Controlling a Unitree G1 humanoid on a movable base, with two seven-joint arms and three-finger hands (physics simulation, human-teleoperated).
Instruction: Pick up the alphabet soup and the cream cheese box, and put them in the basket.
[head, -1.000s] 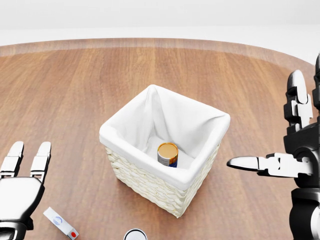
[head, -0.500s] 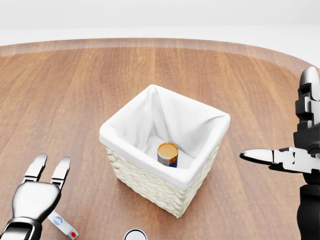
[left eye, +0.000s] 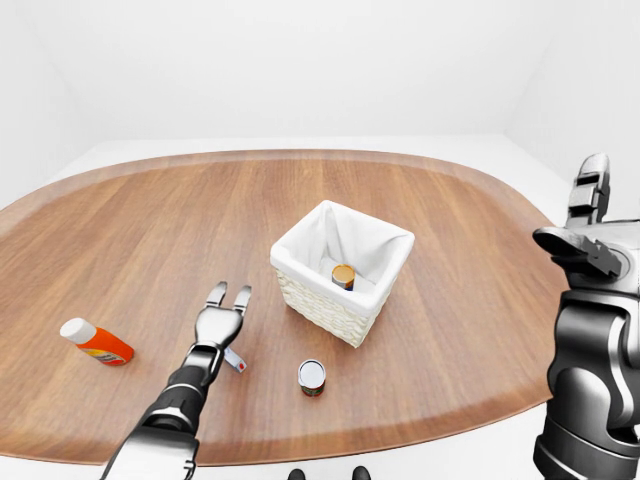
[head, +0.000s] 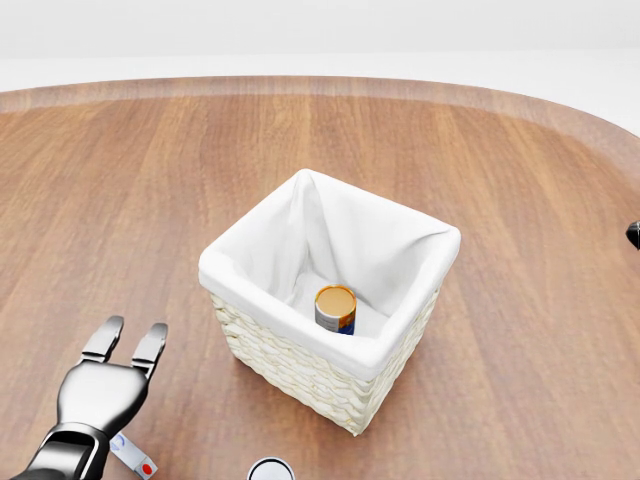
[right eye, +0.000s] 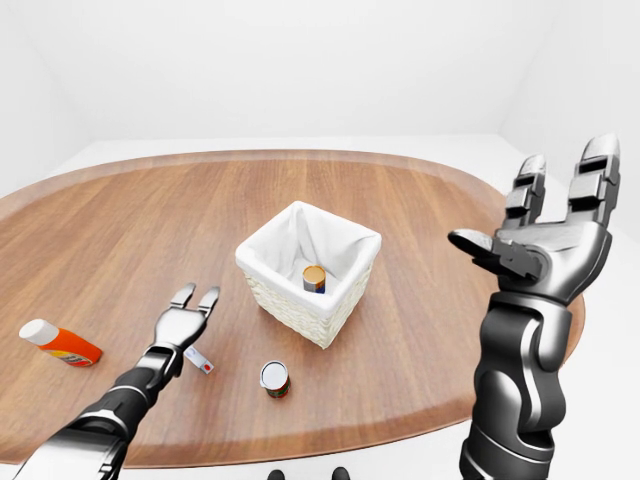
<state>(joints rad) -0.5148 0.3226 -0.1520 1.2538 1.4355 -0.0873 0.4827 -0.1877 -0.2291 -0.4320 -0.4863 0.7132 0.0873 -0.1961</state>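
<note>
alphabet soup (head: 336, 308) in basket (head: 300, 365) | left robot hand (head: 104, 385) spread, seemingly over cream cheese box (head: 135, 457)

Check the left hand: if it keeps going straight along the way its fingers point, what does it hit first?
Likely nothing soon. The left hand points up the head view over bare table, passing left of the basket. The cream cheese box lies under the wrist, behind that line. Depth is uncertain.

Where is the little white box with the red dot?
In the head view, the cream cheese box lies on the table at bottom left, partly under the left hand, left of the basket.
</note>
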